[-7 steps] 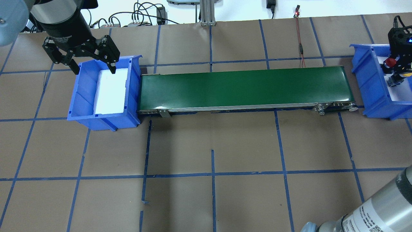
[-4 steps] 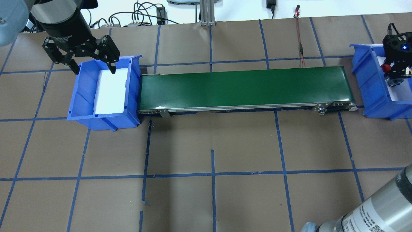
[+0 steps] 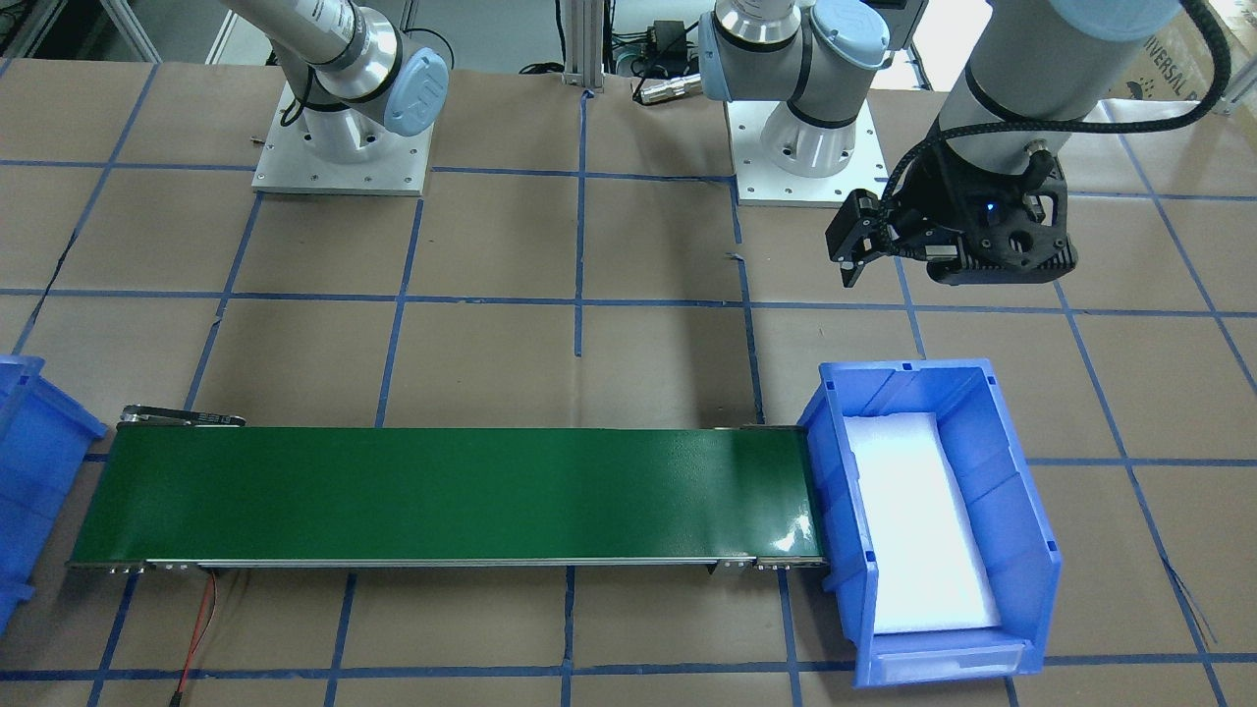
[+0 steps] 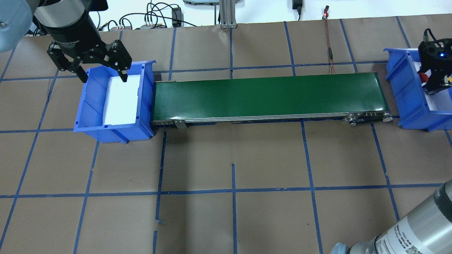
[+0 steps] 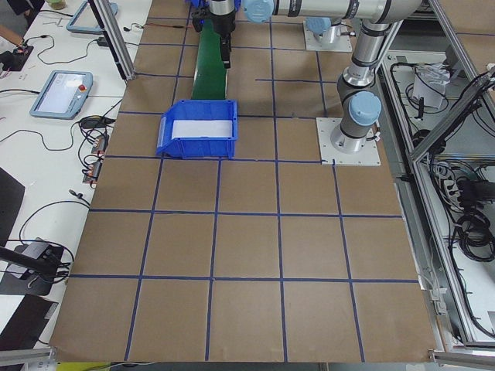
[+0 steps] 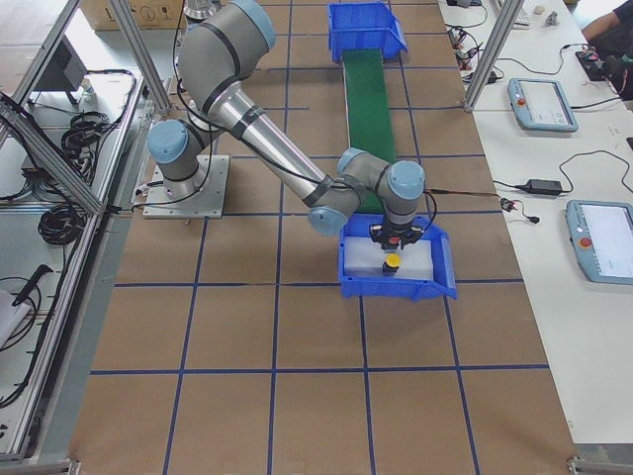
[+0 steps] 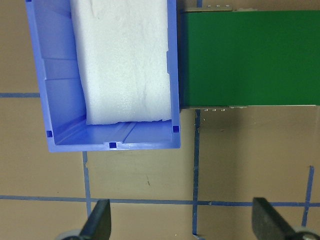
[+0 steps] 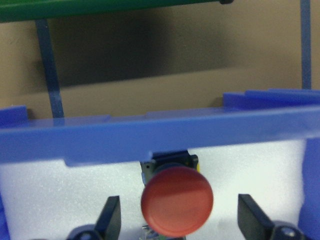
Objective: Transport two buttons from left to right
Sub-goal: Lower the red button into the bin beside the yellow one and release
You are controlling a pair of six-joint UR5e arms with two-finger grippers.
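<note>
Over the last second the right gripper (image 8: 178,199) has crept a bit toward the belt-side wall of the right bin (image 4: 402,88), while the left one hasn't budged

The red button (image 8: 176,202) sits on the white foam (image 8: 50,200) inside that bin, dead centre between the right gripper's fingers (image 8: 111,215). They're spread wide with daylight on both sides of the cap, so nothing is being pinched. Its cap faces up at the wrist camera with the black base poking out behind, so its axis runs roughly along the gripper's own reach. My guess is a straight pull-back would clear it without a snag. The yellow button (image 6: 393,261) is in the same bin, touching or just beside the red one (can't say which)

The left gripper (image 7: 180,201) hovers with its fingers apart and nothing between them, near the left bin (image 7: 55,100), which shows only foam. It's well apart from the buttons, down the far end of the green conveyor (image 4: 268,95). Looks basically done to me
</note>
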